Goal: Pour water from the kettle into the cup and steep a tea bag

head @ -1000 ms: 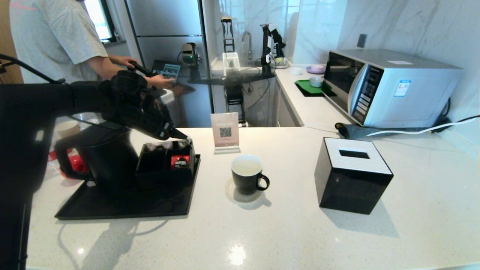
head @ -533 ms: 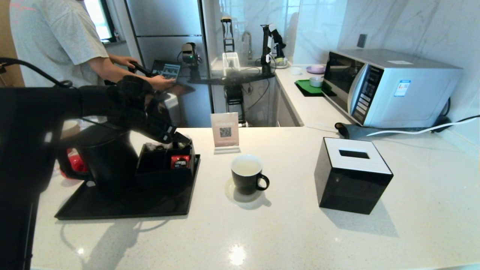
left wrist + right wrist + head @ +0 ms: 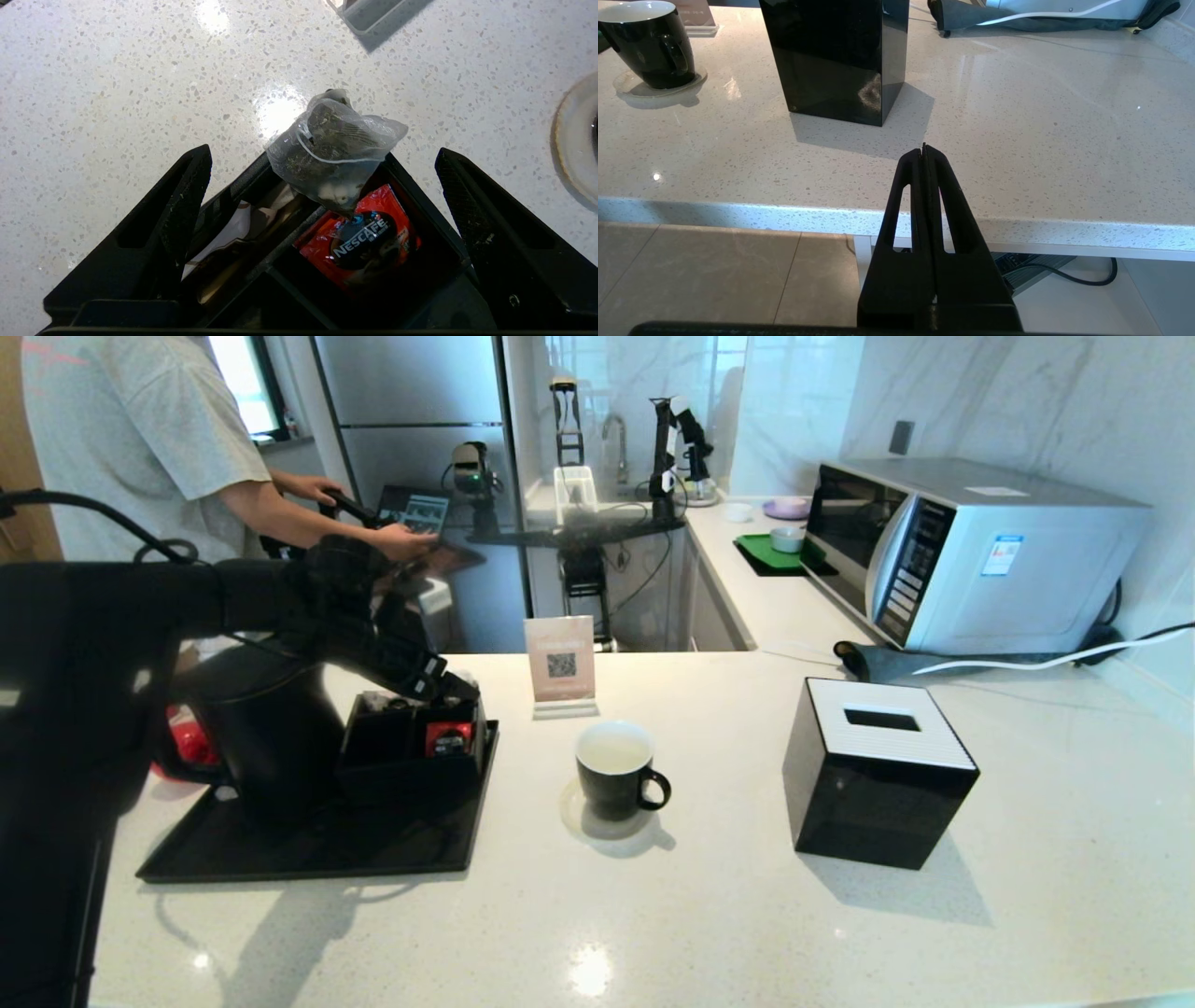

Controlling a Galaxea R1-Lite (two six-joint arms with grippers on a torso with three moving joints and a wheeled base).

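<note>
I take the small glossy black mug with the white inside point(image 3: 616, 770) as my landmark and work from the left across. Farthest from it on its left stands the tall matte-black cylindrical kettle point(image 3: 266, 733), back on the flat black tray point(image 3: 308, 849), so I judge the pouring is done; the mug looks filled, though I cannot be sure of the water level. Between kettle and mug, on the same tray, sits the black compartmented sachet box point(image 3: 411, 742), and my left gripper point(image 3: 448, 683) hovers right above its corner nearest the mug. From the left wrist view the fingers are spread wide on either side of the translucent mesh tea bag point(image 3: 331, 149), which stands propped out of the box above a red Nescafé sachet point(image 3: 359, 238); nothing is pinched yet, and I read the wide spread as room to straddle the bag before closing. The mug itself rests on a clear round coaster point(image 3: 597, 826), just in front of the small QR-code card stand point(image 3: 560, 665), near enough for a short carry. On the mug's right, well apart, is the black square tissue box with the white slotted top point(image 3: 878, 770). My right gripper point(image 3: 924, 151) is parked beyond that box, off the countertop's front edge, jaws pressed together on nothing, clear of the work.
</note>
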